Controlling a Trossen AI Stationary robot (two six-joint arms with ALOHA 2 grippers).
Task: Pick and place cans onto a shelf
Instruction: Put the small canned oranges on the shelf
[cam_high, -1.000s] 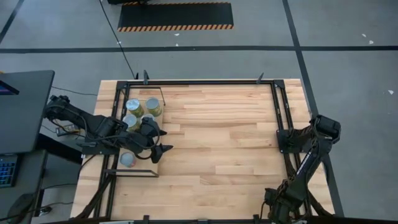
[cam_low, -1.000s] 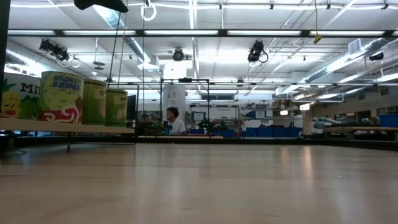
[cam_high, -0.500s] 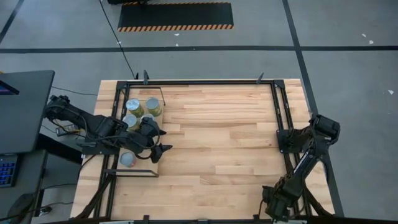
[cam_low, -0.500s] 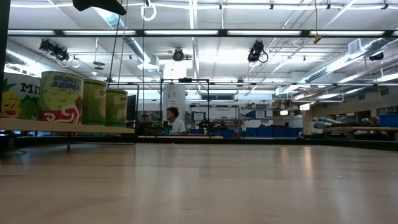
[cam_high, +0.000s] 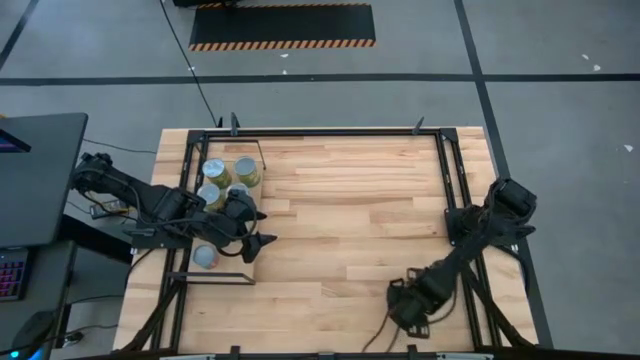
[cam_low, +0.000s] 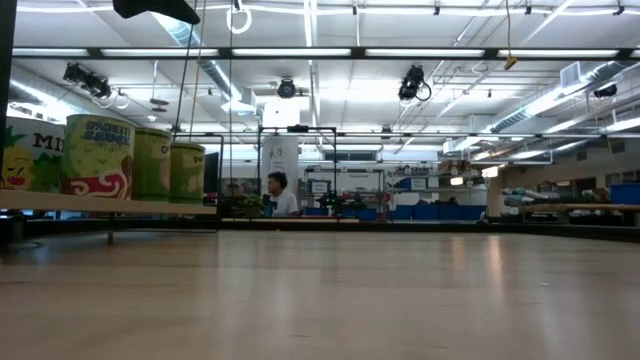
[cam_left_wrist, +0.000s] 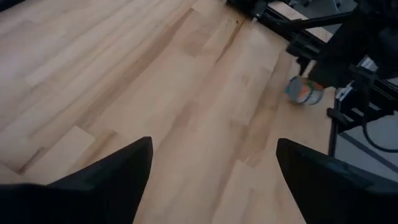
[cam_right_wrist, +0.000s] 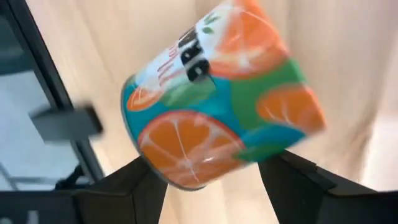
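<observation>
Several cans (cam_high: 213, 172) stand upright on the shelf (cam_low: 110, 206) at the table's left, seen side-on in the low view (cam_low: 98, 156). My left gripper (cam_high: 258, 238) hovers open beside them over bare wood (cam_left_wrist: 211, 162). Another can (cam_right_wrist: 224, 93), labelled in teal with orange slices, is near the table's near right part (cam_left_wrist: 303, 92). My right gripper (cam_high: 405, 308) points steeply down over it and hides it in the high view. It has closed (cam_right_wrist: 214, 158), with one finger on each side of the can, whose label side faces the wrist camera. My right gripper holds the orange-and-teal can from above, one finger (cam_right_wrist: 140, 180) beside its rim end and the other (cam_right_wrist: 298, 177) at the opposite side. The picture is blurred, but both fingers grip the can.
A black metal frame (cam_high: 450, 180) runs along the table's far and right sides. Bare wooden tabletop (cam_high: 350, 210) lies between the two arms. A person (cam_low: 278, 195) sits far off in the room behind the table.
My right gripper has swung from the table's near right corner toward the left along the near edge, most of it in the last half second, and its wrist has turned. The cans on the shelf have stayed put.
</observation>
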